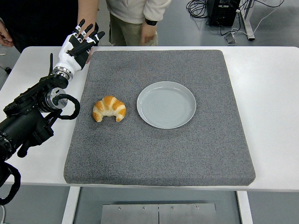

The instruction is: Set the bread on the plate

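Croissant (109, 108) lies on the grey mat (159, 154), just left of the empty plate (166, 104); my left hand (77, 45) hovers far-left, fingers spread, holding nothing.

One croissant (109, 108), one plate (166, 104), one grey mat (159, 149), one robot hand (79, 44).

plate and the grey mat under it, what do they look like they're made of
The plate looks like glazed ceramic, possibly melamine: pale grey-blue, smooth, with a soft sheen and faint rings. The mat looks like felt or foam: speckled grey, matte, fuzzy, with thick rounded edges.
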Robot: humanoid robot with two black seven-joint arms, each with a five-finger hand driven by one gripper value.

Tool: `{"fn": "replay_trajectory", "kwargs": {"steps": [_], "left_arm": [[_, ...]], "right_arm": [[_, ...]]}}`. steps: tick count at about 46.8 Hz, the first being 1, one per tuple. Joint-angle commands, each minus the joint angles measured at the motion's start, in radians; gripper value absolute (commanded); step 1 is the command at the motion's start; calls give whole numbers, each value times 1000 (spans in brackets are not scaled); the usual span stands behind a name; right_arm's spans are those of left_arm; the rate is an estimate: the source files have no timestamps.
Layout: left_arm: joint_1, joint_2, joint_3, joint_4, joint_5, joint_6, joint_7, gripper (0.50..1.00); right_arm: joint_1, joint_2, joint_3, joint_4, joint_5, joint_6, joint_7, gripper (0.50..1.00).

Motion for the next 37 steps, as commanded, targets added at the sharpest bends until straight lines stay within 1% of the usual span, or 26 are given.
{"fn": "replay_trajectory", "kwargs": {"steps": [1,37], "left_arm": [[-1,0,0,0,0,0,-1,969],[2,0,-2,0,0,0,-4,971]], "right_arm": [[-1,0,0,0,1,0,0,1000],[1,0,0,2,1,2,0,1000]]}}
